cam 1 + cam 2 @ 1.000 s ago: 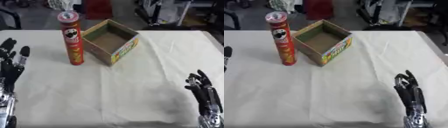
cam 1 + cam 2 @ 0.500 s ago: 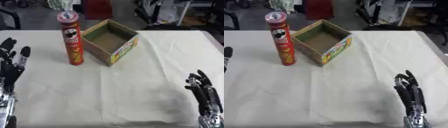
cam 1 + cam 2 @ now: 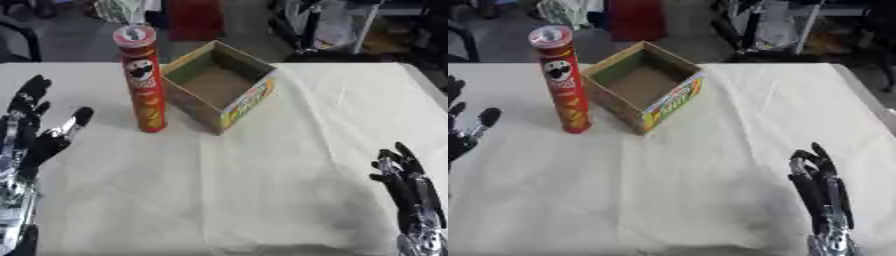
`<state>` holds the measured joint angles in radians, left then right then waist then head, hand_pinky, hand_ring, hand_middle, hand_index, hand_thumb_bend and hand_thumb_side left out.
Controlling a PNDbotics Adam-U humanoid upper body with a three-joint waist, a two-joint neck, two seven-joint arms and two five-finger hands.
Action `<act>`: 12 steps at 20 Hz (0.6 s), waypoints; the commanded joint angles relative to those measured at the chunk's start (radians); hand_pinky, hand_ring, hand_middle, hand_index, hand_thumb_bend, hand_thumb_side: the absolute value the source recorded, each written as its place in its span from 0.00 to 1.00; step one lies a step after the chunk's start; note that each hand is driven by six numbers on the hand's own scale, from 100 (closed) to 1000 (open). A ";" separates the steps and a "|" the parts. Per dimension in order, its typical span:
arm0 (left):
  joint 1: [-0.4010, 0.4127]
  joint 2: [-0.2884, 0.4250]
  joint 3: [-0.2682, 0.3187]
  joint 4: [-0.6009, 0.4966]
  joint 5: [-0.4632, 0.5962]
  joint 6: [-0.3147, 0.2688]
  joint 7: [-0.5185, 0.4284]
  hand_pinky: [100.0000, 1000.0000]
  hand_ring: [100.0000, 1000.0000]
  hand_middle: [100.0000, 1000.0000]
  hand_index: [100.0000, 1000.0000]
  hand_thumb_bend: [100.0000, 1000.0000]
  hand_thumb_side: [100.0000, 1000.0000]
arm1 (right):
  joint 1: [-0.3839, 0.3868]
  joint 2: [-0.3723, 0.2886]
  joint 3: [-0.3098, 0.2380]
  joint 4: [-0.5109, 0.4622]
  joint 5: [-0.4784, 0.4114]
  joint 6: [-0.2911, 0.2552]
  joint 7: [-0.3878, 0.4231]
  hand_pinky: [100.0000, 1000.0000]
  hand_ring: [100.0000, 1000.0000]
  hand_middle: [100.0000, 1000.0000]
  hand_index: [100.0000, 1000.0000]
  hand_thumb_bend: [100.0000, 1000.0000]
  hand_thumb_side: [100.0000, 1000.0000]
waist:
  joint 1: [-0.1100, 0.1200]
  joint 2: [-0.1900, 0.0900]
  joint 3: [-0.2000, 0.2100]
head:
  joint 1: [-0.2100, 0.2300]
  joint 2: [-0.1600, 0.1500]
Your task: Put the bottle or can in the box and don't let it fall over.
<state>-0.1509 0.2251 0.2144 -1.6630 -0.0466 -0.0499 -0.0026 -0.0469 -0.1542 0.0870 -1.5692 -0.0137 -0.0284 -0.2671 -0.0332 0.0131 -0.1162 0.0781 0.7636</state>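
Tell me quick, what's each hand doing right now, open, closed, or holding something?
Left hand: open, fingers spread, holding nothing, raised at the left edge.
Right hand: open, fingers relaxed and pointing up, holding nothing, near the lower right corner.

Tall red can stands upright just left of the open, empty cardboard box.

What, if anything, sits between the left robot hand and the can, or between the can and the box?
Nothing visible. Only bare tablecloth lies between the open left robot hand and the upright can. The can stands right beside the open-topped box, with no object between them.
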 commanded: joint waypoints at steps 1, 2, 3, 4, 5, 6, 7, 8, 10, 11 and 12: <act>-0.020 0.036 -0.004 0.019 0.030 -0.010 -0.011 0.99 1.00 0.85 0.94 0.73 0.28 | -0.008 -0.016 -0.001 -0.008 -0.005 0.001 0.001 0.64 0.73 0.78 0.97 0.00 0.56 | 0.001 -0.008 0.000 | 0.002 -0.005; -0.021 0.037 -0.004 0.023 0.034 -0.013 -0.013 0.99 1.00 0.85 0.94 0.73 0.28 | -0.008 -0.016 -0.001 -0.008 -0.005 0.001 0.001 0.64 0.73 0.78 0.97 0.00 0.56 | 0.001 -0.008 0.000 | 0.002 -0.005; -0.022 0.038 -0.004 0.025 0.036 -0.015 -0.013 0.99 1.00 0.85 0.94 0.73 0.28 | -0.008 -0.016 -0.001 -0.008 -0.005 0.001 0.001 0.64 0.73 0.78 0.97 0.00 0.56 | 0.001 -0.008 0.000 | 0.002 -0.005; -0.028 0.044 -0.010 0.033 0.041 -0.013 -0.018 0.99 1.00 0.79 0.89 0.69 0.21 | -0.007 -0.016 0.001 -0.007 -0.006 0.002 0.002 0.64 0.73 0.78 0.97 0.00 0.56 | 0.001 -0.011 -0.005 | 0.008 -0.002; -0.043 0.052 -0.023 0.049 0.051 -0.005 -0.025 0.99 1.00 0.79 0.89 0.68 0.20 | -0.005 -0.015 0.004 -0.005 -0.006 0.003 0.004 0.64 0.73 0.78 0.97 0.00 0.56 | 0.000 -0.013 -0.011 | 0.012 0.000; -0.062 0.058 -0.033 0.068 0.063 0.007 -0.030 0.99 1.00 0.78 0.89 0.68 0.19 | -0.005 -0.015 0.005 -0.005 -0.007 0.003 0.005 0.64 0.73 0.78 0.97 0.00 0.56 | 0.000 -0.014 -0.014 | 0.013 0.001; -0.085 0.064 -0.039 0.091 0.077 0.020 -0.032 0.99 1.00 0.78 0.89 0.68 0.19 | -0.005 -0.015 0.005 -0.004 -0.008 0.003 0.006 0.64 0.73 0.78 0.97 0.00 0.56 | -0.001 -0.014 -0.015 | 0.013 0.001; -0.109 0.070 -0.042 0.115 0.091 0.030 -0.035 0.99 1.00 0.78 0.89 0.67 0.19 | -0.005 -0.014 0.006 -0.004 -0.009 0.003 0.007 0.64 0.73 0.78 0.97 0.00 0.57 | -0.001 -0.014 -0.017 | 0.015 0.002; -0.158 0.082 -0.048 0.164 0.122 0.041 -0.041 0.99 1.00 0.78 0.89 0.66 0.20 | -0.005 -0.014 0.007 -0.004 -0.010 0.003 0.007 0.64 0.73 0.78 0.97 0.00 0.57 | 0.000 -0.012 -0.020 | 0.016 0.002; -0.183 0.089 -0.052 0.189 0.137 0.045 -0.045 0.99 1.00 0.77 0.89 0.66 0.20 | -0.006 -0.014 0.007 -0.004 -0.010 0.003 0.008 0.64 0.73 0.78 0.97 0.00 0.57 | 0.000 -0.011 -0.021 | 0.017 0.002; -0.208 0.094 -0.054 0.208 0.150 0.047 -0.048 0.99 1.00 0.77 0.89 0.66 0.21 | -0.006 -0.014 0.007 -0.003 -0.010 0.004 0.008 0.64 0.73 0.78 0.97 0.00 0.57 | 0.000 -0.010 -0.022 | 0.017 0.002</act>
<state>-0.3377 0.2858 0.1637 -1.4663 0.0833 -0.0082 -0.0465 -0.0431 -0.1542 0.0936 -1.5642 -0.0164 -0.0236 -0.2617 -0.0353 0.0128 -0.1368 0.0922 0.7639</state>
